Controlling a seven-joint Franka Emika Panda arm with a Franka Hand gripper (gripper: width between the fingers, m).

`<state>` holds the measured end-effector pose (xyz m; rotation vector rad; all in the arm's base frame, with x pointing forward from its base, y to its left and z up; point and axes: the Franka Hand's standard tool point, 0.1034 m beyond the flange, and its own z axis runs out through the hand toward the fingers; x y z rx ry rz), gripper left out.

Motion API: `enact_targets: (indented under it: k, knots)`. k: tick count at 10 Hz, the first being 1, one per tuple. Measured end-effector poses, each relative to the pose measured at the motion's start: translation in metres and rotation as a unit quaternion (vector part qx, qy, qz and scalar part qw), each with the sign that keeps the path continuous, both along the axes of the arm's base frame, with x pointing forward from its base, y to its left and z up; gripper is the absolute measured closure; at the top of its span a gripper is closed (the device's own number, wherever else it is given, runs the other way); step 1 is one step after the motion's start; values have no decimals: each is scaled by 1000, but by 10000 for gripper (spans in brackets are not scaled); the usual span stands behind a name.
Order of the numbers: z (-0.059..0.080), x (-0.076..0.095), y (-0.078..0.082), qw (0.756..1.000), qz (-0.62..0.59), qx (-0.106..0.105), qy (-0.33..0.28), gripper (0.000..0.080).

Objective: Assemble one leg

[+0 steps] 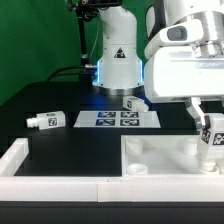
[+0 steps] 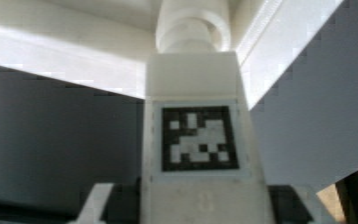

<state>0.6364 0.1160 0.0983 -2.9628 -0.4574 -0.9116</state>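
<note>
My gripper is shut on a white leg with a black-and-white tag, holding it upright over the right corner of the large white panel. In the wrist view the held leg fills the middle, its tag facing the camera and its round tip pointing away toward the white panel; a finger presses each side of it. Another leg lies on the black table at the exterior view's left. A third leg lies behind the marker board.
The marker board lies flat in the middle of the table. A white L-shaped border runs along the front and left. The robot base stands at the back, by a green curtain.
</note>
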Motion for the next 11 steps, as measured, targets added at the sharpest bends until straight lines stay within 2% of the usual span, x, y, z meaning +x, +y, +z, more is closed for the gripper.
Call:
enact_targets:
  k: [4, 8, 9, 10, 11]
  knots:
    - [-10, -3, 0, 1000, 2, -2, 4, 512]
    - [-11, -1, 0, 1000, 4, -1, -15, 512]
    - [-11, -1, 0, 1000, 4, -2, -14, 461]
    - [-11, -1, 0, 1000, 5, -2, -14, 324]
    - [-11, -1, 0, 1000, 5, -2, -14, 324]
